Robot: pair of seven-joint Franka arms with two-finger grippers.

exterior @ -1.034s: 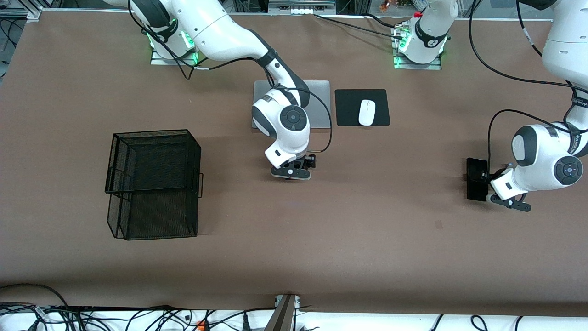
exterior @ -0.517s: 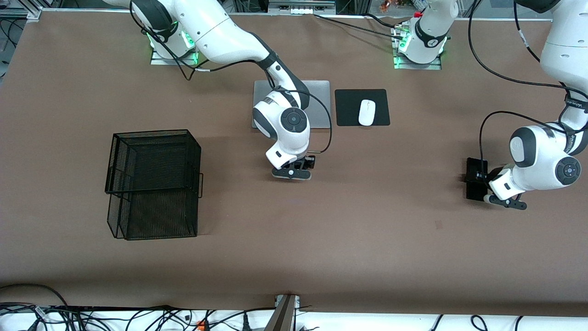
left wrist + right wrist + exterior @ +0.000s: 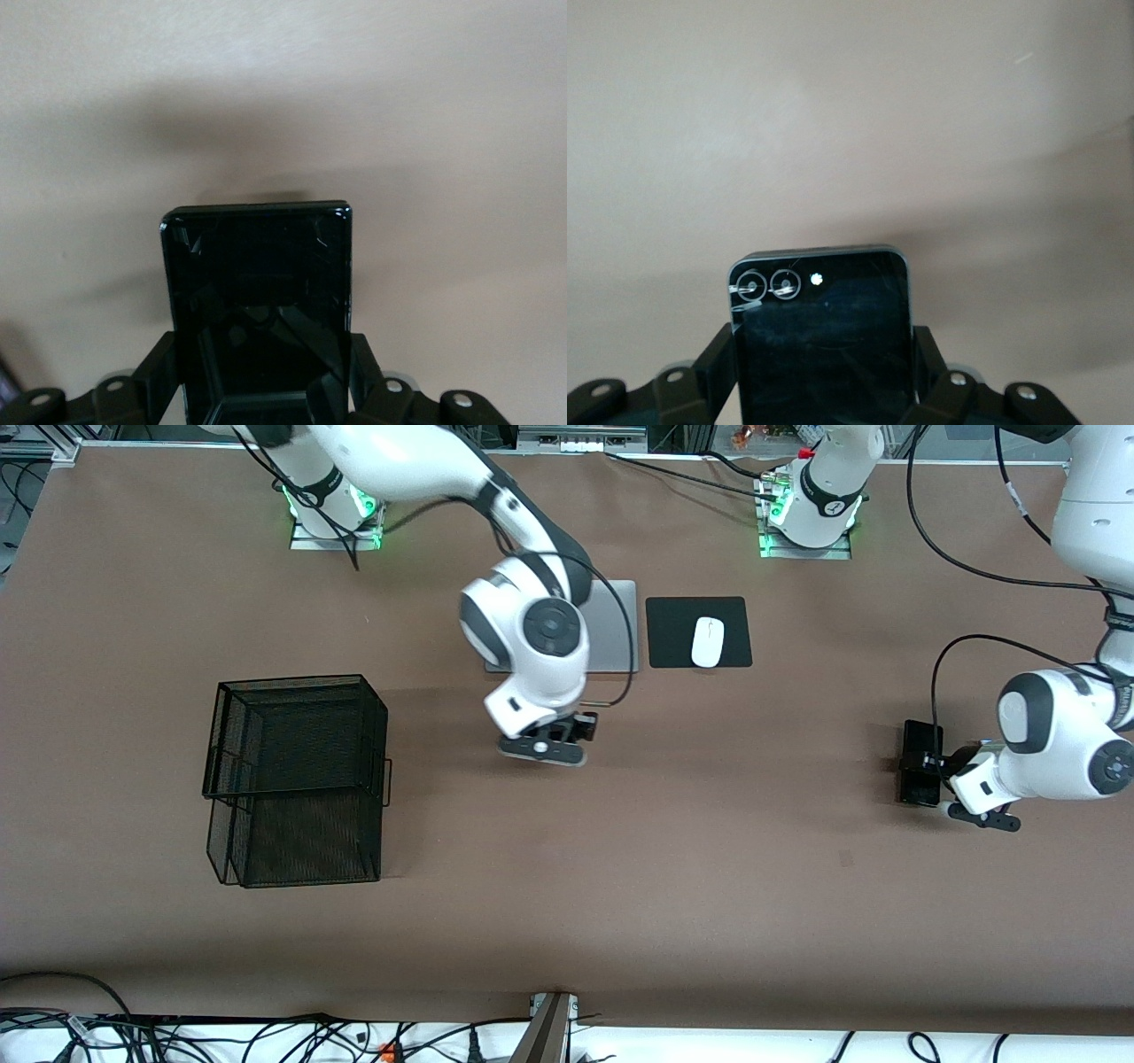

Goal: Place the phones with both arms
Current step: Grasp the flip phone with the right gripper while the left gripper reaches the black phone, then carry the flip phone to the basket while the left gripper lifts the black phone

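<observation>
A black phone (image 3: 257, 301) is pinched by the left tool (image 3: 939, 784); another (image 3: 819, 341) by the right tool (image 3: 554, 746). Both appear lifted off the counter (image 3: 620, 868); placing remains

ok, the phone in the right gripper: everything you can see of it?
The small squarish black glossy phone sits clamped between the fingers of the right gripper, over the bare brown table, nearer the front camera than the silver laptop. It has a dark face, rounded corners and a thin pale rim. Two ringed camera lenses and a small bright dot sit at its free end. Its surface shows faint scratches or reflections.
</observation>
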